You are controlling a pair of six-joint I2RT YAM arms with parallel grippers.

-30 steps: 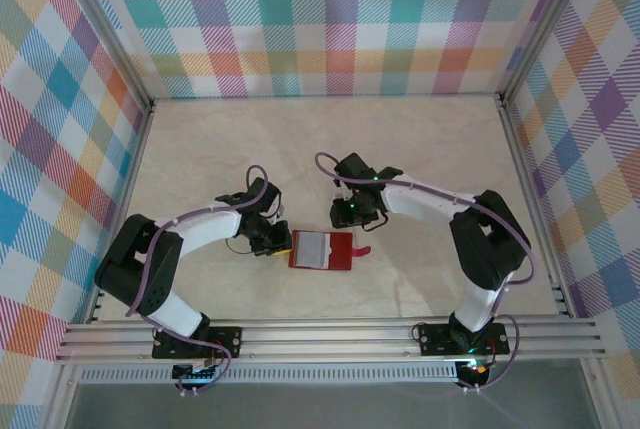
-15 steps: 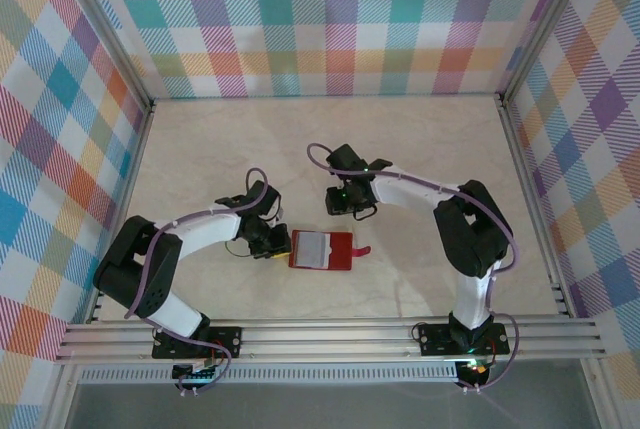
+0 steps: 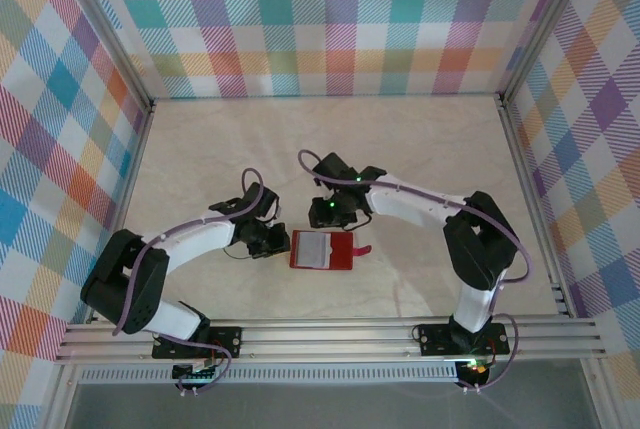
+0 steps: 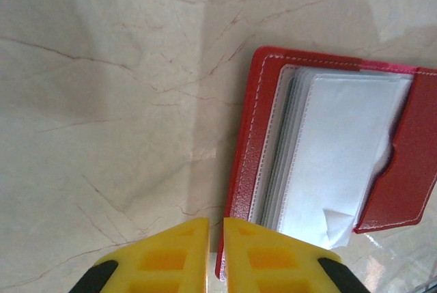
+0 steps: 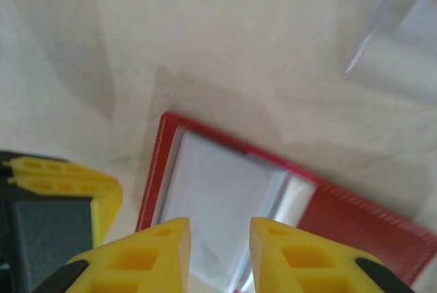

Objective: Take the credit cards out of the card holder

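Open and flat on the table (image 3: 420, 149), just ahead of the two bases: holder (image 3: 322, 249), with cards (image 4: 341, 149) tucked in its pale sleeves, none out yet.

Set low at the holder's left rim: left gripper (image 4: 216, 245), jaws almost closed, a hairline gap and nothing seen between them, one finger over the red edge. Probably placed there to pin the holder against sliding when a card gets pulled.

Poised over the holder's far edge: right gripper (image 5: 218, 252), tilted down toward the cards, jaws apart and empty. Seemingly lined up to pinch a card's edge.

Left arm: elbow bent, forearm sweeping in from the left, wrist close to the table. Right arm: elbow out to the right, forearm stretched leftward across to the holder.
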